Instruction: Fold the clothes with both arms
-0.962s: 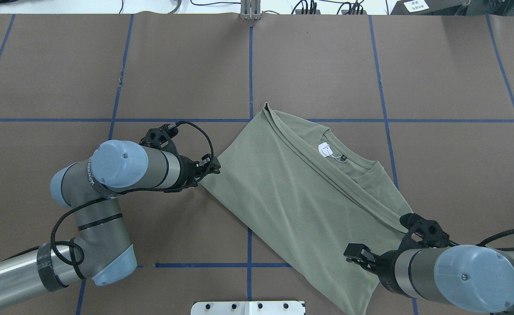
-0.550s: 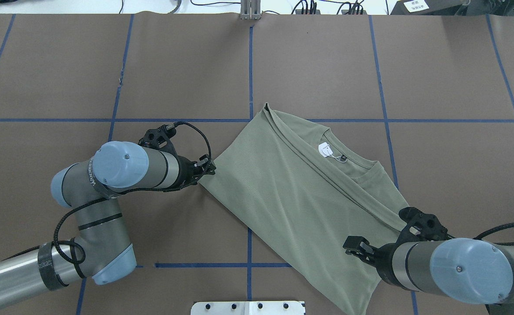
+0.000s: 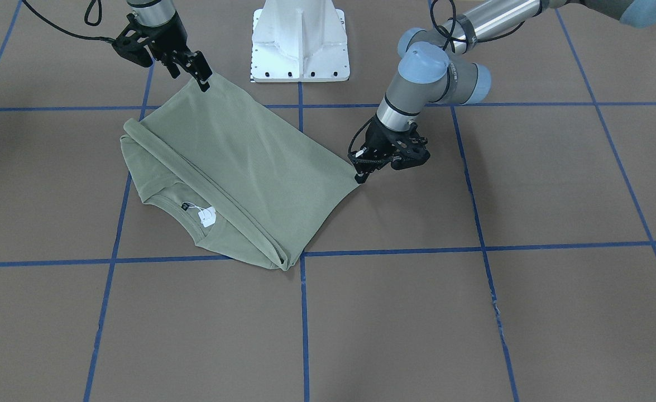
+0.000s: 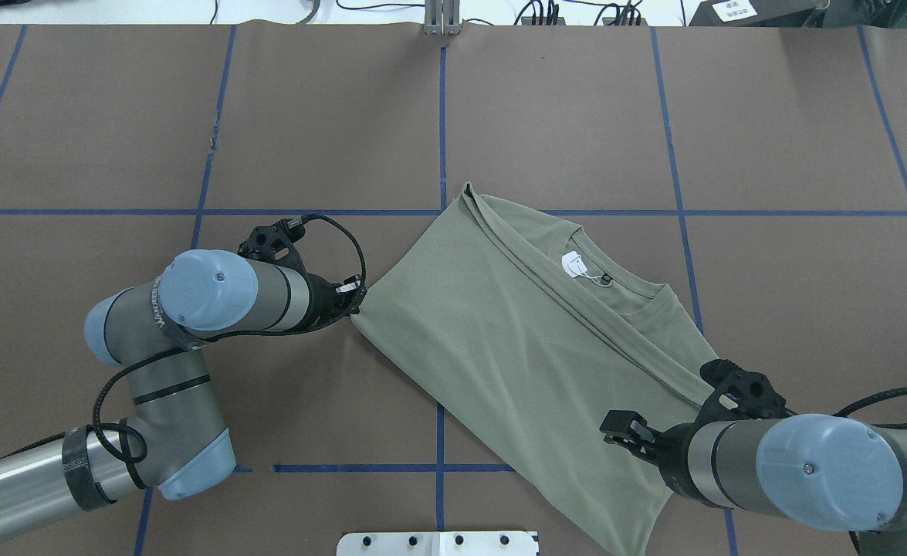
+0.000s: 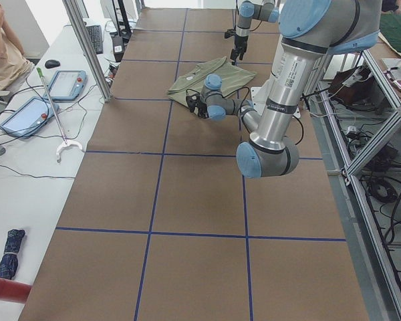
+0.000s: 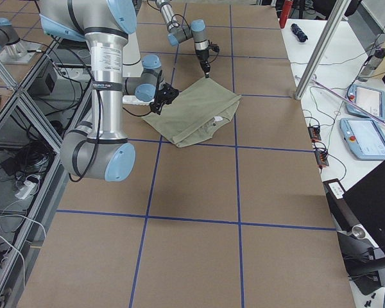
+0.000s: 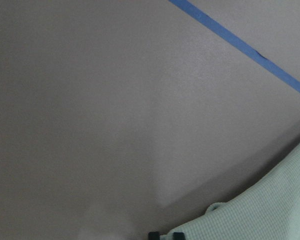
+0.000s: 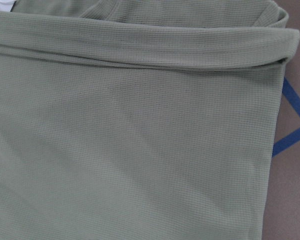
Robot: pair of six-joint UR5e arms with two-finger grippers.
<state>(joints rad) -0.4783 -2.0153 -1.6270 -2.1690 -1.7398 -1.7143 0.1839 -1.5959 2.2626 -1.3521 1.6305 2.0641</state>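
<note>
Table (image 4: 113, 116): brown cover with a blue tape grid; I see it filling every fixed view.

Shirt (image 4: 515, 347): sage green, lying folded on the table near its middle, on the robot's side. One long folded band (image 3: 194, 176) runs across it just inside the neckline. Neck opening faces away from the robot. Cloth flat, a few shallow creases.

Left arm (image 4: 191, 309): reaches in low, wrist bent toward the shirt's left corner.

Right arm (image 4: 808, 471): comes in low over the shirt's near right corner.

Pedestal (image 3: 300, 39): white metal base, at the table edge between the arms, just beside the shirt's near hem.

Left gripper (image 3: 359, 177): tips at the shirt's left corner; from the front-facing view I read the fingers as pinched together on the cloth edge. Wrist camera shows the corner at the bottom of frame, dark tips just visible.

Right gripper (image 3: 204, 85): tips over the near right corner; fingers are wide open above the fabric there.

Tag (image 4: 574, 265): white, on a thin string, lying inside the neckline.
</note>
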